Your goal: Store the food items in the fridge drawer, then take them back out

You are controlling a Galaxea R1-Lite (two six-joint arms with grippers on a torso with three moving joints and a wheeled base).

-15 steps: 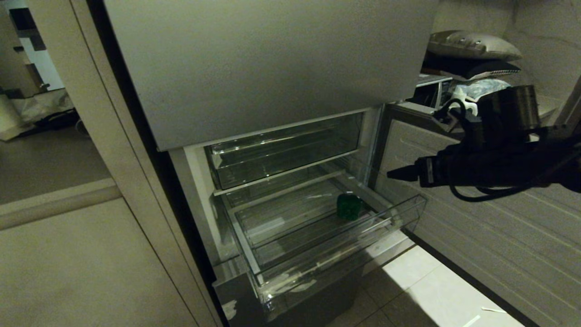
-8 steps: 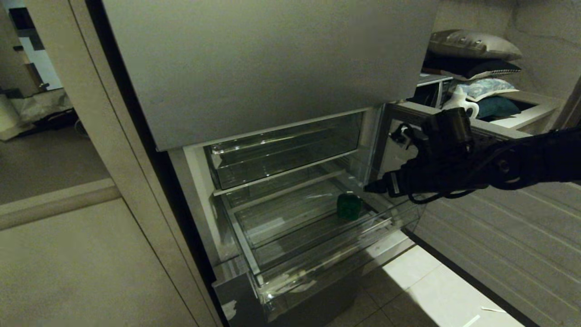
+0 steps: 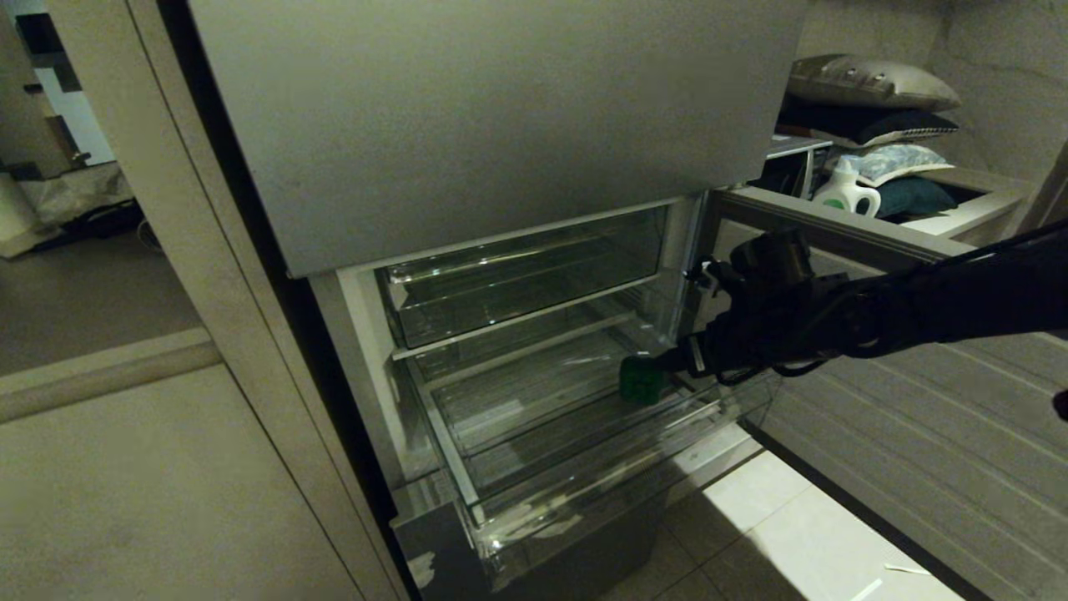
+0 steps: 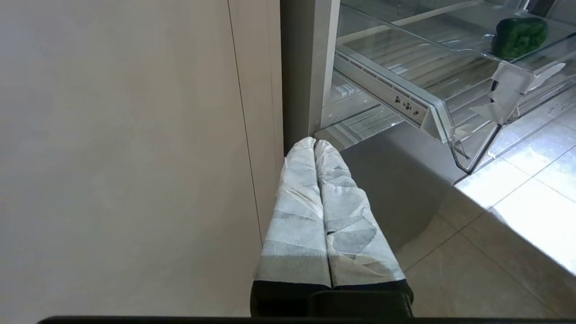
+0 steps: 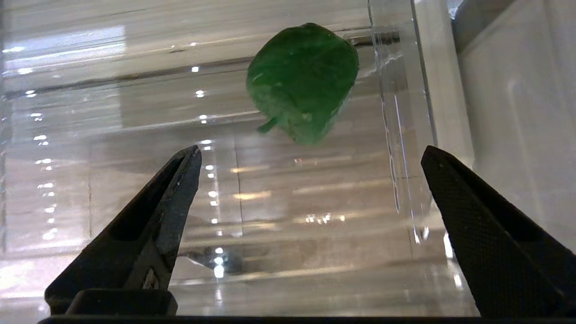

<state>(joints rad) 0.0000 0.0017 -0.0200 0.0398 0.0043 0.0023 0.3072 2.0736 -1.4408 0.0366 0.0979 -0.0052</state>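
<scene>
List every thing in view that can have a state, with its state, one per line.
fridge drawer: pulled out, holding one item.
green pepper: lying on the drawer's ribbed floor near its side wall, not gripped.
right gripper: open, just short of the pepper.
left gripper: shut, empty, low beside the fridge.
upper clear bin: pushed in, looks empty.
upper fridge door: closed.

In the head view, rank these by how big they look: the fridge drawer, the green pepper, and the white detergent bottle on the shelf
1. The fridge drawer, by far the largest.
2. The white detergent bottle.
3. The green pepper.

The bottle and pepper look close in size, and the bottle stands farther from the camera, so their order is unsure.
</scene>
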